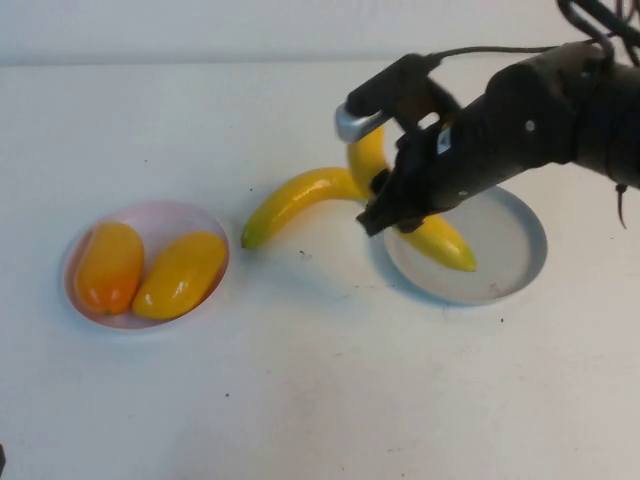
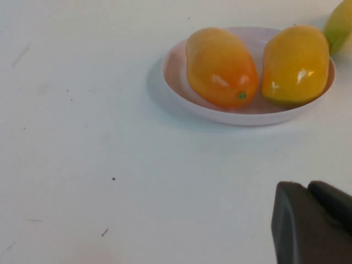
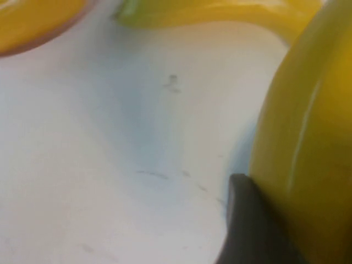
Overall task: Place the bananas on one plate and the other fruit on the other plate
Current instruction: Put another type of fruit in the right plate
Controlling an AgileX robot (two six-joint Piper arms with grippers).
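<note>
Right arm: reaches in from the upper right of the high view, angled down and leftward over the grey-blue plate (image 1: pixel 515 255), wrist above the table (image 1: pixel 320 400).
Right gripper (image 1: pixel 392 212): above the plate's left rim, closed on banana 1; in the right wrist view 1 dark finger (image 3: pixel 247 220) touches the banana's yellow skin. The other finger is hidden, but the jaws pinch the banana.
Left arm: almost wholly outside the high view, at its lower left edge.
Left gripper (image 2: pixel 314 223): low over bare table, near the pink plate; fingers pressed together, holding nothing.
Banana 1 (image 1: pixel 442 240): held in the air above the grey-blue plate's left rim, lower end over the plate, upper end past the rim behind the gripper; its middle is hidden by the arm.
Banana 2 (image 1: pixel 295 200): on the table left of the grey-blue plate, its right end hidden behind banana 1 near the gripper, its greenish tip pointing toward the pink plate.
Pink plate (image 1: pixel 175 212): on the left, well apart from the grey-blue plate.
Mango-like fruits: 2, side by side on the pink plate, left one (image 1: pixel 108 266) more orange, right one (image 1: pixel 182 274) more yellow.
</note>
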